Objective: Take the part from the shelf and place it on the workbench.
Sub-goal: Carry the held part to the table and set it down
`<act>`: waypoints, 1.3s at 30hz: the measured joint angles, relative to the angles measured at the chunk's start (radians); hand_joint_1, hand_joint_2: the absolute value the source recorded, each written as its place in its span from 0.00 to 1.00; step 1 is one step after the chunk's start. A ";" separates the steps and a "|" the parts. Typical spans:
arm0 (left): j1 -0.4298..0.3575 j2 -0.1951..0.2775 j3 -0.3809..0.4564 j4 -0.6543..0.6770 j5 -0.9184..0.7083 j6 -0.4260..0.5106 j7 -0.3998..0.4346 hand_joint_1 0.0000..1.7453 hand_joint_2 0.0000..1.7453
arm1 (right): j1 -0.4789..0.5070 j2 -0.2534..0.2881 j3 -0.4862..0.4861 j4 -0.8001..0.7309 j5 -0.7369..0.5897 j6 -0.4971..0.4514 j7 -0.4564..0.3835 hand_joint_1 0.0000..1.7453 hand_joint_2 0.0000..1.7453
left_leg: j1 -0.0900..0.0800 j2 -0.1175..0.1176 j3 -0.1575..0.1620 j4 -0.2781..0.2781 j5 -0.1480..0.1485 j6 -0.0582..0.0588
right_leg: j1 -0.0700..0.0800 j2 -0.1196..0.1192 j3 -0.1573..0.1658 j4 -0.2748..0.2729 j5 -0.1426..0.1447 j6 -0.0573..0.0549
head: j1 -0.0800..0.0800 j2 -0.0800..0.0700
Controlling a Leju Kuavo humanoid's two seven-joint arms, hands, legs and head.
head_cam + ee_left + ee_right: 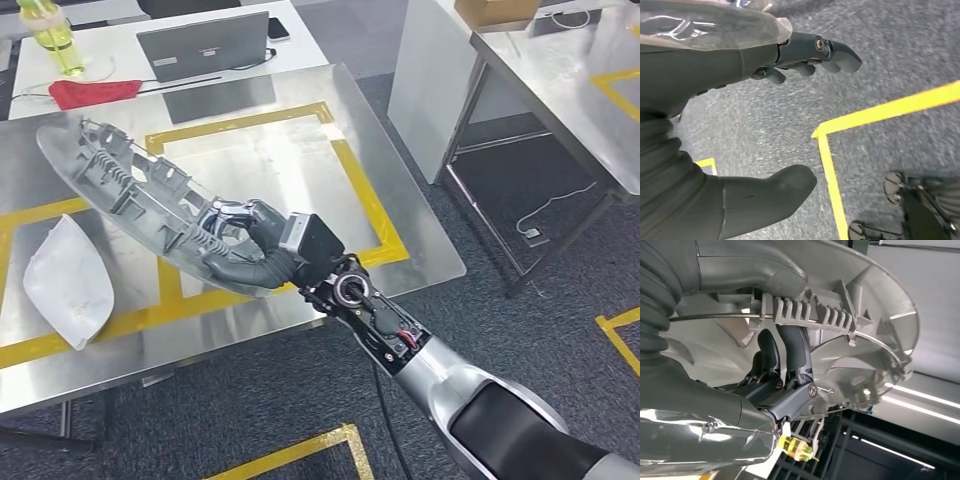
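You were in a workshop or robotics lab. What showed it: bare metal workbenches on steel legs, each top marked off with yellow tape; more yellow tape lines on a grey carpeted floor; and a loose cable running to a small box under the bench on the right. Behind the nearer bench stood a white desk with an open laptop, a phone, a red cloth and a yellow-green bottle, the office corner of a test area.
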State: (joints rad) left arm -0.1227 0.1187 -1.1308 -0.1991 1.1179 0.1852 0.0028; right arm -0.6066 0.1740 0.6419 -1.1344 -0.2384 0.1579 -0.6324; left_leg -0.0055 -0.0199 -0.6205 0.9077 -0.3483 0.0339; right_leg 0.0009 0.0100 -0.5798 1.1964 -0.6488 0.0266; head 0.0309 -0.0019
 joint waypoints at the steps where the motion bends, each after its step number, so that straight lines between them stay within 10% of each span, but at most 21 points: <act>1: 0.001 0.000 0.000 0.000 0.000 0.000 0.000 0.00 1.00 | 0.001 0.000 0.000 0.002 0.000 -0.001 0.000 1.00 1.00 | 0.000 0.000 0.011 0.002 -0.010 0.000 | -0.001 0.000 -0.033 0.031 0.010 0.000 | 0.003 0.000; 5: 0.006 -0.002 -0.001 0.000 0.000 0.000 0.001 0.00 1.00 | 0.003 -0.002 -0.001 0.005 -0.001 -0.005 0.000 1.00 1.00 | -0.002 -0.004 0.055 0.010 -0.049 -0.005 | 0.006 0.000 -0.010 -0.169 0.203 -0.020 | 0.012 0.000; 7: 0.005 -0.003 -0.001 0.000 0.000 0.000 0.001 0.00 1.00 | 0.002 -0.002 -0.001 0.005 -0.001 -0.010 0.000 1.00 1.00 | -0.004 -0.006 0.060 0.016 -0.059 -0.010 | 0.010 0.000 0.016 -0.247 0.238 -0.025 | 0.012 0.000; 13: 0.000 0.000 -0.002 0.000 0.010 0.001 0.001 0.00 1.00 | -0.016 0.000 0.007 0.013 0.117 -0.155 0.046 1.00 1.00 | -0.004 -0.004 0.058 0.020 -0.067 -0.012 | 0.011 0.004 0.026 -0.260 0.224 -0.022 | -0.001 0.000; 21: 0.000 0.001 -0.003 0.000 0.021 0.001 0.006 0.00 1.00 | -0.089 0.007 0.054 0.091 0.589 -0.510 0.273 1.00 1.00 | -0.002 -0.005 0.060 0.014 -0.065 -0.016 | 0.012 0.003 0.026 -0.259 0.224 -0.027 | -0.008 0.000; 39: -0.003 0.000 -0.009 0.000 -0.004 -0.016 -0.006 0.00 1.00 | -0.196 0.094 0.172 0.447 0.980 -0.460 0.510 1.00 1.00 | -0.002 -0.006 0.060 0.016 -0.064 -0.019 | 0.010 0.002 0.028 -0.260 0.225 -0.028 | -0.008 0.000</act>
State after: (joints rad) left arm -0.1261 0.1185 -1.1402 -0.1991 1.1142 0.1689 -0.0031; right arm -0.8027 0.2685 0.8138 -0.6870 0.7414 -0.3020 -0.1225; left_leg -0.0076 -0.0255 -0.5609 0.9237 -0.4126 0.0147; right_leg 0.0108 0.0118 -0.5517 0.9369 -0.4237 -0.0013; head 0.0224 -0.0019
